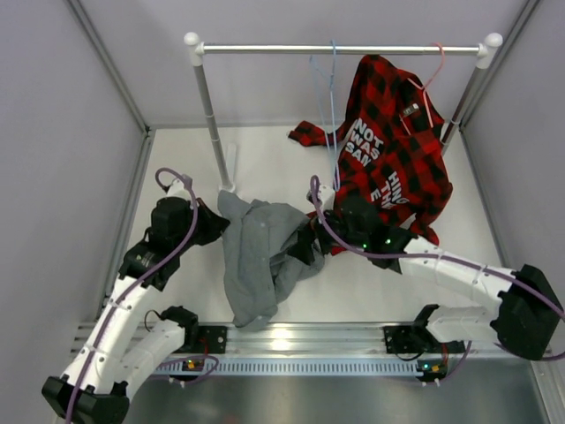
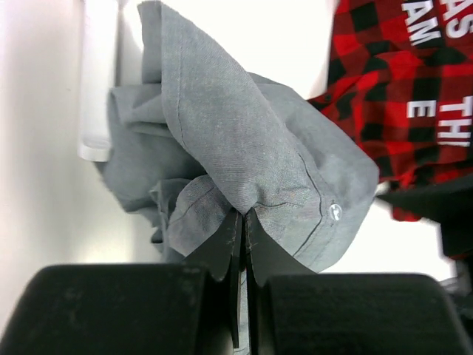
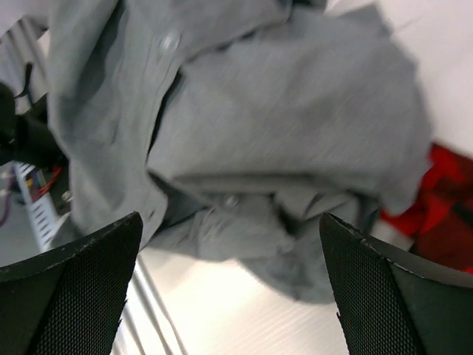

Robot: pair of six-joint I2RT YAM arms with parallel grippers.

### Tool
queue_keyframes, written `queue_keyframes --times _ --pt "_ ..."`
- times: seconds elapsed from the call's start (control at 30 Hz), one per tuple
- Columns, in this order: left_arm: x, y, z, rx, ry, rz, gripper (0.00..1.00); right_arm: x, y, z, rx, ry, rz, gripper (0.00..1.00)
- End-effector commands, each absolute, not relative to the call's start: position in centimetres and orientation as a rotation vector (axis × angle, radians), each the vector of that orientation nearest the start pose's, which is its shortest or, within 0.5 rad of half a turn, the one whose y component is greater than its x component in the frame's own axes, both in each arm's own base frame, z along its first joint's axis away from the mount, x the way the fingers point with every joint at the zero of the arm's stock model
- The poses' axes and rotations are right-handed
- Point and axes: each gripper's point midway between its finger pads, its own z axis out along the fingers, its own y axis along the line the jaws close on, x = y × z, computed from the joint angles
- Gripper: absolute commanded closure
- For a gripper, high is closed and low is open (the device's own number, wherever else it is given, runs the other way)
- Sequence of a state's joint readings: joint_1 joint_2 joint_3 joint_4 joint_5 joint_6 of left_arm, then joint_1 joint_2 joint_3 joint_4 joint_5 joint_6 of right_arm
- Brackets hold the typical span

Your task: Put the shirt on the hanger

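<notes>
Right wrist view: crumpled grey fabric shirt (image 3: 281, 126) sits dead ahead of the spread right claw (image 3: 230, 222). Left claw (image 2: 242, 222) pinches one fold; thin light-blue wire hanger (image 1: 333, 97) hangs beyond both.

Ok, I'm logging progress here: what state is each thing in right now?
grey shirt: crumpled, on no hanger, pinched by left gripper
light-blue hanger: bare, hooked on the rail
pink hanger: hooked on the rail, carrying plaid shirt
plaid shirt: hung, askew
left gripper: shut on grey shirt
right gripper: open, facing grey shirt
</notes>
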State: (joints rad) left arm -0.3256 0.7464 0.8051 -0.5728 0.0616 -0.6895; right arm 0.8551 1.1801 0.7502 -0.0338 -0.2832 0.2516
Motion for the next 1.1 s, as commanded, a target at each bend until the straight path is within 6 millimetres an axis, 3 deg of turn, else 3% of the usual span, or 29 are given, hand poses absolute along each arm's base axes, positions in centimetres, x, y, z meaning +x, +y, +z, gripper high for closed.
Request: queue_keyframes --times 0.0,0.13,0.2,0.27,0.3,0.37,0.4,0.43,0.47,0.53,0.6,0.63,0.67,0.7,0.73,0.77,0.8,0.83,0.87,0.9,0.97,1.0,1.07 --pt "24.3 -10.5 23.6 -0.268 2.089 -0.545 1.00 24.0 33.0 21.3 -0.843 1.810 0.771 0.00" --pt "23.9 -11.9 24.3 -0.184 2.105 -0.621 1.00 27.3 34.6 19.5 -0.952 1.777 0.620 0.01" --pt "23.8 -12.5 24.8 -0.146 2.108 -0.651 1.00 29.0 35.7 16.5 -1.033 1.818 0.545 0.00" --pt "23.9 -12.5 25.4 -0.133 2.100 -0.649 1.00 28.9 37.4 13.8 -1.128 1.860 0.605 0.03" --pt "24.0 -12.2 25.6 -0.141 2.095 -0.630 1.00 27.9 37.8 12.8 -1.175 1.882 0.660 0.08" --pt "24.5 -11.8 25.7 -0.144 2.096 -0.591 1.00 25.3 39.2 12.1 -1.251 1.866 0.826 0.22" --pt "24.6 -11.6 26.1 -0.145 2.093 -0.571 1.00 25.1 39.9 12.9 -1.224 1.831 0.879 0.69" --pt "25.0 -11.1 26.1 -0.160 2.092 -0.536 1.00 25.1 40.0 13.2 -1.194 1.823 0.884 0.89" --pt "25.5 -10.9 25.9 -0.153 2.105 -0.503 1.00 24.5 39.7 13.6 -1.170 1.817 0.885 1.00" --pt "26.7 -10.1 27.4 -0.165 2.071 -0.435 1.00 24.1 39.4 14.5 -1.115 1.814 0.870 1.00" --pt "28.2 -10.2 27.7 -0.135 2.085 -0.397 1.00 21.7 39.4 16.5 -1.043 1.816 0.892 1.00" --pt "28.8 -11.6 30.0 -0.041 2.045 -0.459 1.00 21.7 38.8 16.5 -0.978 1.840 0.830 1.00" --pt "29.2 -13.0 31.0 0.026 2.039 -0.519 1.00 19.1 39.7 18.4 -0.943 1.818 0.887 1.00" --pt "30.2 -14.7 30.5 0.093 2.076 -0.579 1.00 19.5 39.3 19.1 -0.838 1.827 0.822 1.00" --pt "30.7 -16.2 33.4 0.168 2.014 -0.660 1.00 19.0 38.8 20.4 -0.748 1.823 0.820 1.00" --pt "29.9 -18.8 34.7 0.285 1.997 -0.822 1.00 17.3 39.2 20.9 -0.635 1.869 0.877 1.00" --pt "30.8 -20.4 34.4 0.337 2.018 -0.904 1.00 18.1 38.1 21.4 -0.487 1.882 0.815 1.00" --pt "31.0 -21.8 37.5 0.408 1.928 -0.986 1.00 17.7 36.8 21.9 -0.398 1.897 0.809 1.00" --pt "30.9 -23.2 38.3 0.475 1.901 -1.061 1.00 16.4 36.8 22.3 -0.324 1.906 0.853 1.00" --pt "29.5 -25.3 39.0 0.584 1.872 -1.169 1.00 16.1 36.3 22.8 -0.290 1.892 0.853 0.95" --pt "30.0 -27.7 38.5 0.655 1.874 -1.187 1.00 15.9 34.8 22.0 -0.266 1.938 0.806 0.83" --pt "30.0 -28.6 37.8 0.657 1.894 -1.173 1.00 16.2 33.9 21.5 -0.255 1.958 0.753 0.67" --pt "30.6 -28.5 35.9 0.594 1.961 -1.143 0.95 16.3 32.5 20.5 -0.246 2.002 0.679 0.54"
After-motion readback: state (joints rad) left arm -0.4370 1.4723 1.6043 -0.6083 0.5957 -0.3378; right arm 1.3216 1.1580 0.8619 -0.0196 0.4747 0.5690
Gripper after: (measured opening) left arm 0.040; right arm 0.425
